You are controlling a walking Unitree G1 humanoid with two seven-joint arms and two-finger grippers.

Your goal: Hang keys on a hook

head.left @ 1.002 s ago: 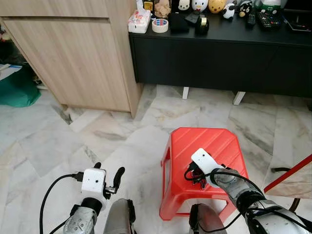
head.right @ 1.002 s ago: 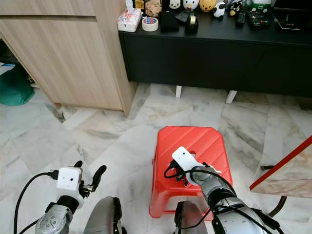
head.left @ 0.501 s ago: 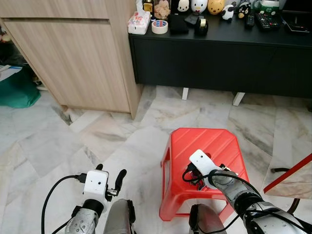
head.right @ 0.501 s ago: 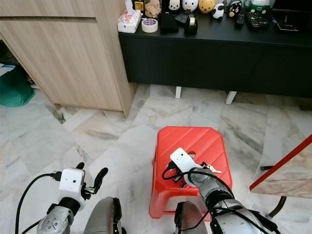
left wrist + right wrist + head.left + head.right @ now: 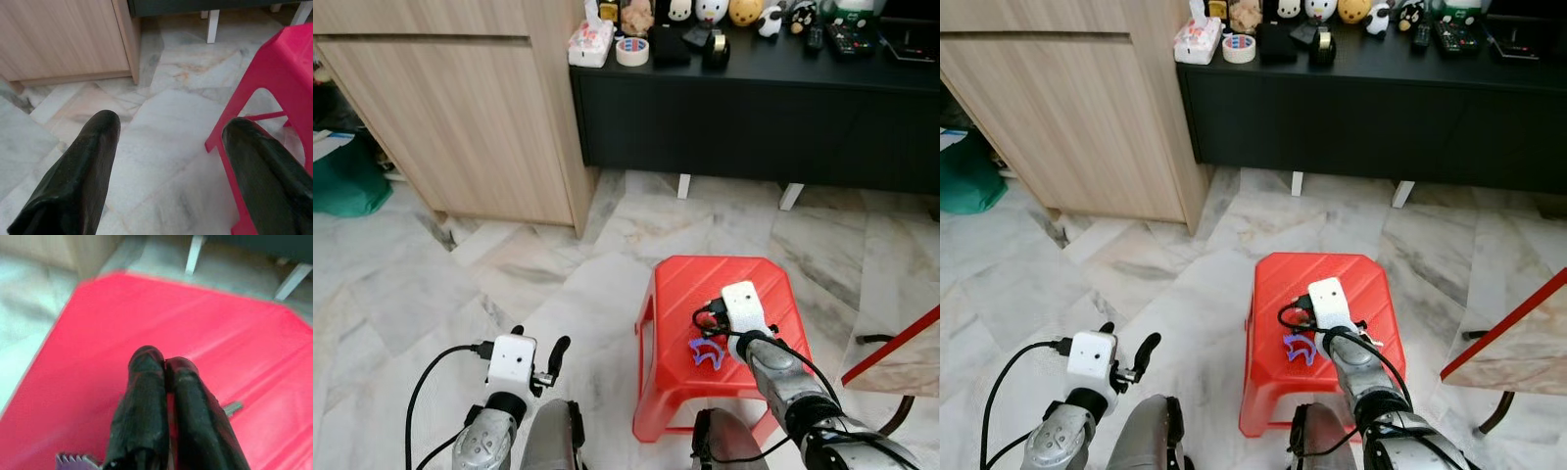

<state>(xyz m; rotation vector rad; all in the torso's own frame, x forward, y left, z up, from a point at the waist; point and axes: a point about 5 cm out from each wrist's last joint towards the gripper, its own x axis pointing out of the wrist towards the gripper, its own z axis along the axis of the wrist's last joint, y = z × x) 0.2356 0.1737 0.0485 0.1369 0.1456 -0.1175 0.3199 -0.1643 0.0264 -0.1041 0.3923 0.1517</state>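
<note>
A red plastic stool (image 5: 690, 289) stands on the marble floor in front of me. At its seat is a bunch of keys with a purple tag (image 5: 708, 352) and a silver key (image 5: 233, 407). My right gripper (image 5: 166, 363) is low over the seat, right at the keys, its fingers pressed shut; I cannot tell whether they pinch the ring. Its white wrist camera box (image 5: 741, 305) hides the fingers from above. My left gripper (image 5: 536, 341) hangs open over the floor to the left of the stool, with nothing between its fingers (image 5: 93, 147).
A black low cabinet (image 5: 754, 108) along the far wall carries toys, a tape roll (image 5: 633, 51) and a tissue pack. A light wood cabinet (image 5: 460, 108) stands at back left. A red-edged tabletop (image 5: 901, 352) juts in at the right.
My right gripper has moved from the stool's front part further onto the seat and turned, uncovering the purple tag. The left arm has drifted slightly to the right.
</note>
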